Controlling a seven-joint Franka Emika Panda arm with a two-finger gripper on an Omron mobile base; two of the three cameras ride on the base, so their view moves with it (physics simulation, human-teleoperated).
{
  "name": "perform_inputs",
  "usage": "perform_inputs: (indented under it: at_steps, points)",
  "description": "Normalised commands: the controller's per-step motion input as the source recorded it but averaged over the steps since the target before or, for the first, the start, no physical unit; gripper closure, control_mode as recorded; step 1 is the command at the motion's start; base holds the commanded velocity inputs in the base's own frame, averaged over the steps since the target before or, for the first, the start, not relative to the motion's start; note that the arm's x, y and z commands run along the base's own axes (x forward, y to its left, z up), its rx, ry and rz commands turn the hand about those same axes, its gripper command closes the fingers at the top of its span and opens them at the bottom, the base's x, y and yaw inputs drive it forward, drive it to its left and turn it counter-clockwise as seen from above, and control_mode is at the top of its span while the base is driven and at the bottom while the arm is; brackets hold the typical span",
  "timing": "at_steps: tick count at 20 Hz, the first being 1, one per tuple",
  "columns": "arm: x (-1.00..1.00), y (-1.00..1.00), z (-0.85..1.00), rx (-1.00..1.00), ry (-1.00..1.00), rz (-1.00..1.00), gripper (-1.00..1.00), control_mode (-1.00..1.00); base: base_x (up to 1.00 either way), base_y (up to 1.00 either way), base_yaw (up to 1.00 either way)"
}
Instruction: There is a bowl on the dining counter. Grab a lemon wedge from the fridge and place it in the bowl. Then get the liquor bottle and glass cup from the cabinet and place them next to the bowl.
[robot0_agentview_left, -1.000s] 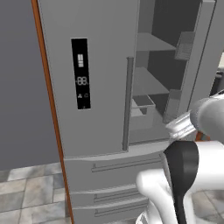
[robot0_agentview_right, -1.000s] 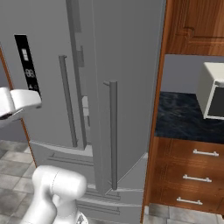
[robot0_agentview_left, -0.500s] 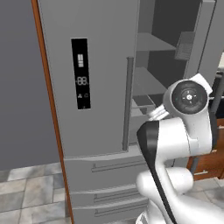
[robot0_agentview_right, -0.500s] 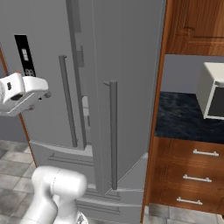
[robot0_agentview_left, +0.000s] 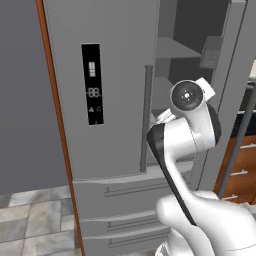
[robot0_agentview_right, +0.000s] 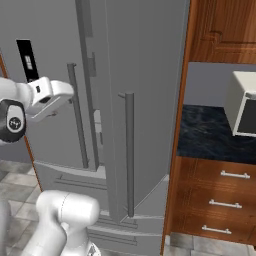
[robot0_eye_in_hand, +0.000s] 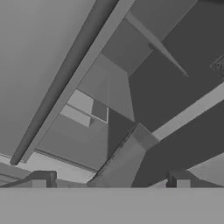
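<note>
- The fridge (robot0_agentview_left: 115, 100) stands in front of the robot, with its right door (robot0_agentview_right: 150, 100) swung open toward the room and its left door, the one with the black display panel (robot0_agentview_left: 93, 84), closed.
- Compared with half a second ago, the arm is folded more to the left in the left base view: its round white joint is now to the right of the grey bar handle (robot0_agentview_left: 146, 117) of the closed door, higher and closer to the opening.
- One second ago this joint was at the right edge of that view, so the arm has swung in toward the fridge.
- In the right base view the white hand has moved right and now nearly reaches the handle of the left door, while before it was only at the picture's left edge.
- The gripper (robot0_eye_in_hand: 109, 180) is released, its two dark finger tips (robot0_eye_in_hand: 41, 178) stand wide apart and nothing is between them.
- The hand view looks into the open fridge, where grey shelves (robot0_eye_in_hand: 127, 48) and a door bin (robot0_eye_in_hand: 85, 109) are visible.
- I cannot see the lemon wedge on the shelves; the interior is grey and too unclear.
- To the right of the fridge is a brown wooden cabinet (robot0_agentview_right: 220, 30), a black counter (robot0_agentview_right: 210, 135) and drawers (robot0_agentview_right: 215, 200).
</note>
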Motion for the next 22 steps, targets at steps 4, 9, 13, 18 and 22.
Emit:
perform_inputs:
  at_steps: [4, 9, 13, 18, 22]
  points:
    - [0.88, -0.03, -0.21, 0.0, 0.04, 0.0, -1.0, -1.0, 0.0, 0.0, 0.0]
    - [0.67, -0.29, -0.15, 0.0, 0.06, 0.0, -1.0, -1.0, 0.0, 0.0, 0.0]
    - [0.5, -0.51, -0.06, 0.03, 0.03, -0.02, -1.0, -1.0, 0.0, 0.0, 0.0]
    - [0.18, -0.81, 0.0, 0.08, 0.0, -0.06, -1.0, -1.0, 0.0, 0.0, 0.0]
    - [0.0, -0.95, 0.0, 0.09, 0.0, -0.09, -1.0, -1.0, 0.0, 0.0, 0.0]
